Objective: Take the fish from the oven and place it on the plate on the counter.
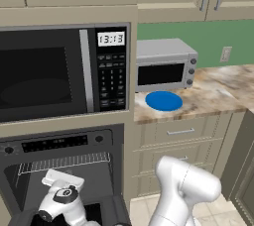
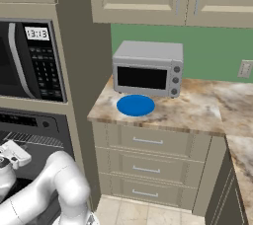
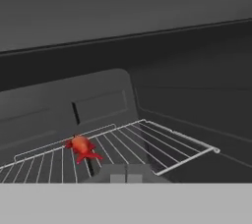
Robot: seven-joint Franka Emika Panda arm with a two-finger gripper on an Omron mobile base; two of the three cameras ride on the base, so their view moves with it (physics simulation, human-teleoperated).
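Where the oven (image 1: 64,170) stands open below the microwave (image 1: 64,74), you have the white hand reaching into its dark, smooth-walled cavity. On the wire rack (image 3: 147,144), thin pale rods in a rounded frame, lies the fish (image 3: 81,148): a small glossy red-orange lump with a splayed tail, toward the rack's left part in the hand view, ahead of the hand and clear of it. The gripper's jaws are closed and empty; its tips show close together near the hand view's bottom edge. Right of the oven, the marbled beige counter (image 2: 197,110) carries the plate (image 2: 135,105), a flat, plain blue disc, just in front of the boxy silver toaster oven (image 2: 147,68).
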